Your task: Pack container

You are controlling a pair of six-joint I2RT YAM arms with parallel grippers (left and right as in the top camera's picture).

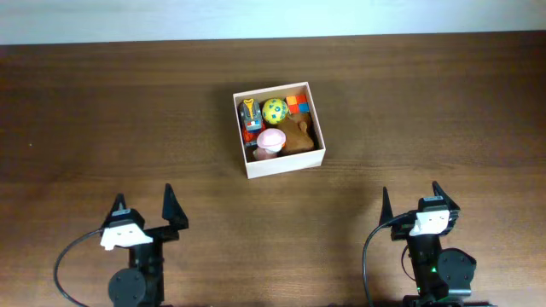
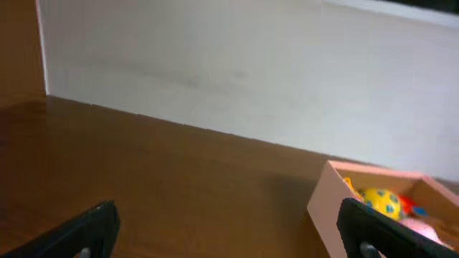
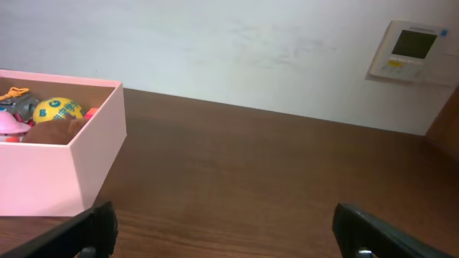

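Note:
The container (image 1: 282,163) is a square pink-walled box at the middle back of the table. It holds a yellow spotted ball (image 1: 274,110), a pink toy (image 1: 271,141), a brown toy (image 1: 300,135), red and orange blocks (image 1: 297,105) and a small vehicle toy (image 1: 249,118). It also shows in the left wrist view (image 2: 326,208) and the right wrist view (image 3: 64,172). My left gripper (image 1: 142,205) is open and empty at the front left. My right gripper (image 1: 410,198) is open and empty at the front right. Both are well apart from the container.
The brown wooden table (image 1: 102,111) ends at a white wall (image 2: 251,64) at the back. A wall thermostat (image 3: 407,50) shows at the right in the right wrist view.

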